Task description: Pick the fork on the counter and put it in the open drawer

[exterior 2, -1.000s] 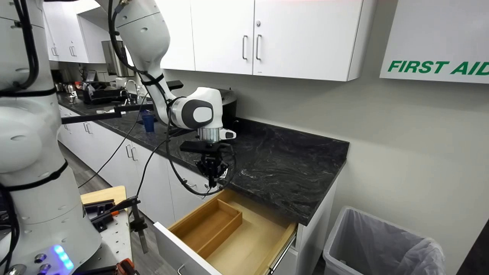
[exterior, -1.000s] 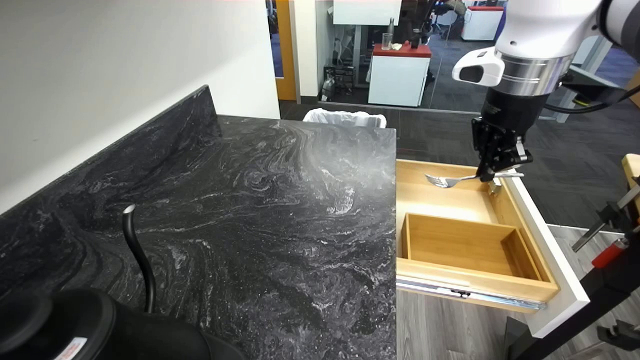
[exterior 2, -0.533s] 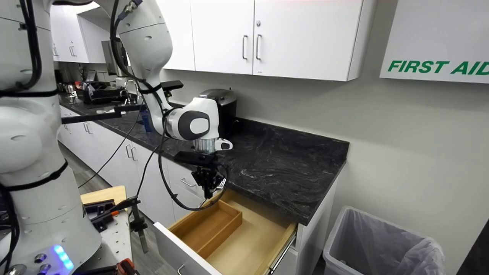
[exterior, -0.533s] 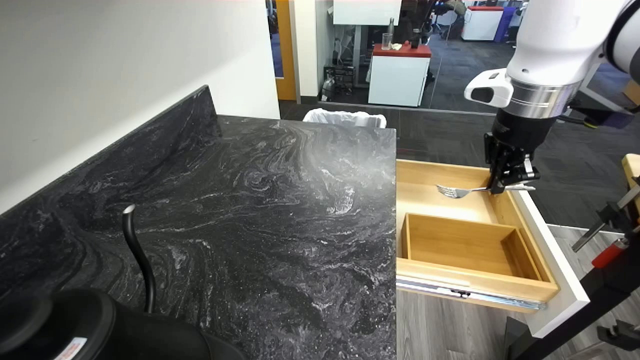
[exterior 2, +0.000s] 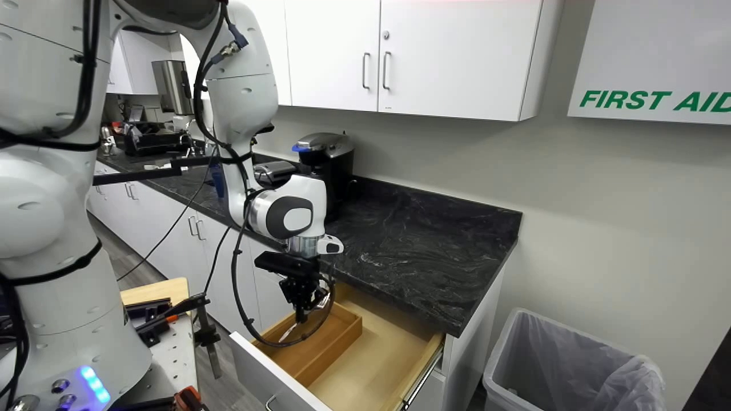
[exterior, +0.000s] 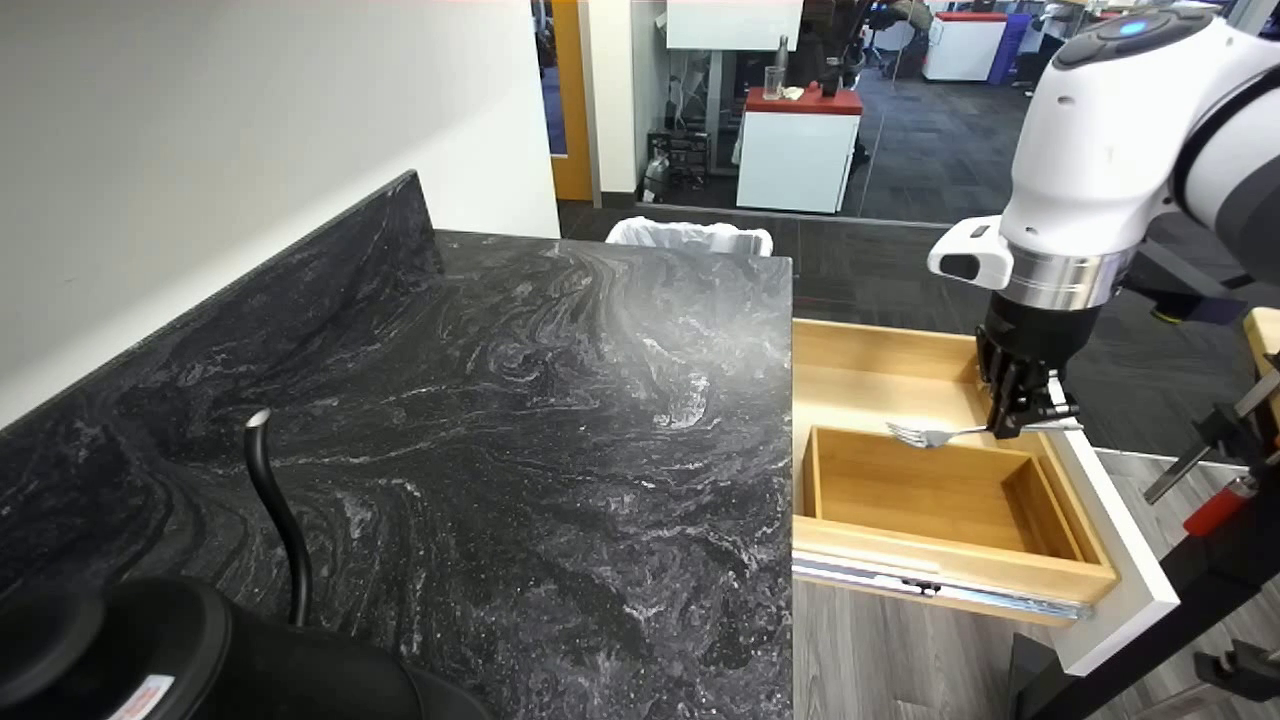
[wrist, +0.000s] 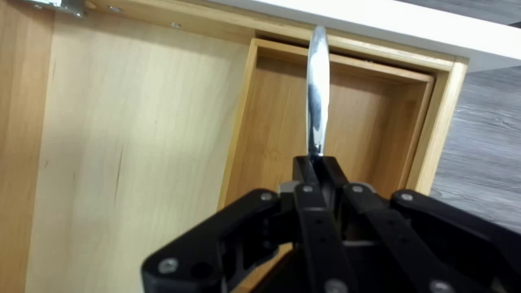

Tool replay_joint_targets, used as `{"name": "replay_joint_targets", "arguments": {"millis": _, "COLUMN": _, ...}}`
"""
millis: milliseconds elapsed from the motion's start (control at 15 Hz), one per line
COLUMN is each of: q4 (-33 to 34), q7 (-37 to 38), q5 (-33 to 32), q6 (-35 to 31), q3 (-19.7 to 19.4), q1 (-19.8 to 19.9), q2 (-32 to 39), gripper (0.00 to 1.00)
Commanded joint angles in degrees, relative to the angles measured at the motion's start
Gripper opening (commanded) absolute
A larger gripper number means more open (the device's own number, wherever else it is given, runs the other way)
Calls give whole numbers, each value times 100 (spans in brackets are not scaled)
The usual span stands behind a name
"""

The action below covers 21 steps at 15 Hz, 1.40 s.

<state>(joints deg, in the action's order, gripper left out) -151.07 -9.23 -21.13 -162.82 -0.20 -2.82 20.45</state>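
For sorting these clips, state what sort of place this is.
Probably an office or lab kitchenette: in an exterior view, what looks like a coffee maker stands on the dark counter, and a white panel lettered FIRST AID suggests a workplace rather than a home.

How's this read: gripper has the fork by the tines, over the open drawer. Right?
Not quite: the gripper holds the fork by its handle, not the tines. An exterior view shows the tines sticking out free, toward the counter. It is over the open drawer, as you say.
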Motion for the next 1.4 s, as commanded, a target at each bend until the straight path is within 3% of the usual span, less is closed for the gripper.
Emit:
{"name": "replay_joint_targets", "arguments": {"millis": 0, "q4": 154, "q7": 40, "q5": 157, "q6": -290, "q3": -52, "q1": -58, "q2": 384, "gripper": 4}}
{"name": "replay_joint_targets", "arguments": {"millis": 667, "q4": 325, "q7": 49, "q5": 261, "q6": -818, "q3": -192, "q1": -138, "q2": 783, "gripper": 5}}
{"name": "replay_joint_targets", "arguments": {"millis": 800, "q4": 324, "q7": 28, "q5": 296, "q6": -801, "q3": -175, "q1": -124, "q2": 799, "gripper": 36}}
{"name": "replay_joint_targets", "arguments": {"millis": 1333, "q4": 267, "q7": -32, "q5": 357, "q6": -731, "q3": -111, "q1": -73, "q2": 716, "gripper": 85}}
